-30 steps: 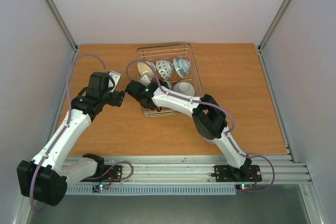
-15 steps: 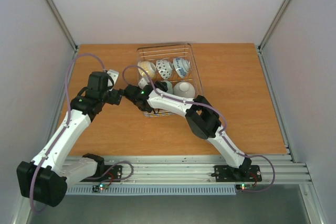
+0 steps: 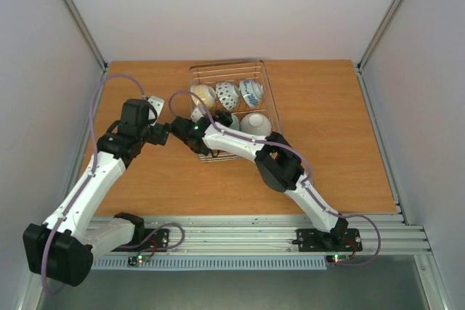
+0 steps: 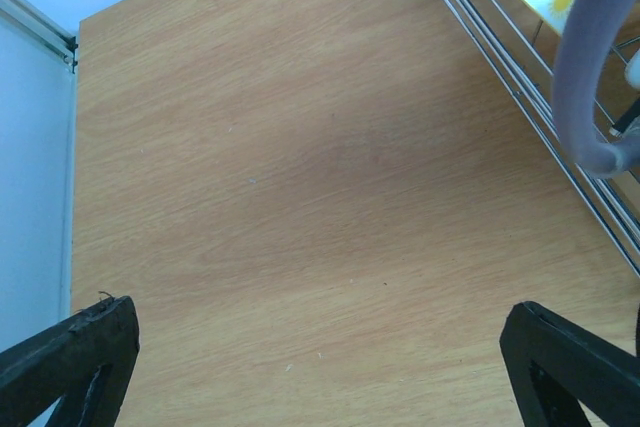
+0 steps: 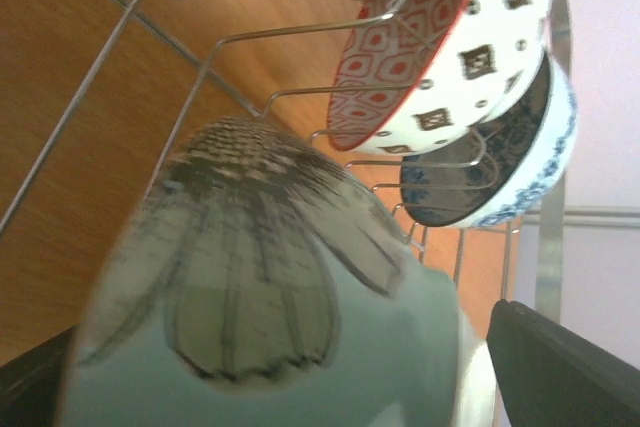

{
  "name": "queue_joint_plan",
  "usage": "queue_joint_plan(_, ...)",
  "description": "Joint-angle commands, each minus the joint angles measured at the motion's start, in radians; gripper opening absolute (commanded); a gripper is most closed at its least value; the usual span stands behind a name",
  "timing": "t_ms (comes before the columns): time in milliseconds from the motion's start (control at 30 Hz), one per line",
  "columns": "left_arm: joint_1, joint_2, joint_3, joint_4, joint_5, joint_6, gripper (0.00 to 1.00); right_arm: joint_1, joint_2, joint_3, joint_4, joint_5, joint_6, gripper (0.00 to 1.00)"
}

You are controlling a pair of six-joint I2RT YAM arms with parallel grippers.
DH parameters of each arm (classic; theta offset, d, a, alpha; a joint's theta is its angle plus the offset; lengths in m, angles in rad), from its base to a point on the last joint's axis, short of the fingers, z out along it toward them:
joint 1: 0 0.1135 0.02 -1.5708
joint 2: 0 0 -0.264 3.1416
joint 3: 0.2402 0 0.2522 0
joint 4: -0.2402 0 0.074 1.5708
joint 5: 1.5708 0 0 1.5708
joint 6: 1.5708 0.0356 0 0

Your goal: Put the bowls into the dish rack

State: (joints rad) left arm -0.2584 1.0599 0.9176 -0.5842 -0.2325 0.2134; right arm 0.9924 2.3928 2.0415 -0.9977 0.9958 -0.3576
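Wide-open left fingers (image 4: 75, 352) hold nothing, over wooden table (image 4: 300, 197) just beside rectangular silver wire dish rack (image 3: 271, 99). In rack's left side, right fingers (image 5: 560, 367) w/ pale green ceramic bowl (image 5: 260, 297) btwn them; can't tell if gripped. Three patterned bowls (image 3: 227, 95) on edge in far row.

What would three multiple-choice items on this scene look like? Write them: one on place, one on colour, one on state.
1. The left gripper hangs over:
A. bare table beside the rack
B. the rack's middle
C. the right arm's base

2. The bowl nearest the right wrist camera is:
A. red
B. black
C. pale green

3. The left gripper is:
A. shut on a bowl
B. open and empty
C. shut on a wire

Key:
1 A, its wrist view shows only wood below, with the rack at the edge.
2 C, green fills that view.
3 B, its fingers stand wide apart with nothing between.
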Motion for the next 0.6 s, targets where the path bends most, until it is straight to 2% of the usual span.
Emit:
queue_joint_plan(0, 0.003, -0.012, -0.006, 0.048, 0.014, -0.005, 0.99, 0.006, -0.049, -0.038, 0.050, -0.029, -0.008, 0.98)
queue_joint_plan(267, 0.003, -0.012, -0.010, 0.049, 0.019, 0.000, 0.99, 0.009, -0.117, -0.101, 0.113, -0.138, -0.012, 0.99)
queue_joint_plan(567, 0.003, -0.015, -0.010, 0.048, 0.020, 0.000, 0.99, 0.012, -0.300, -0.238, 0.223, -0.329, -0.015, 0.99)
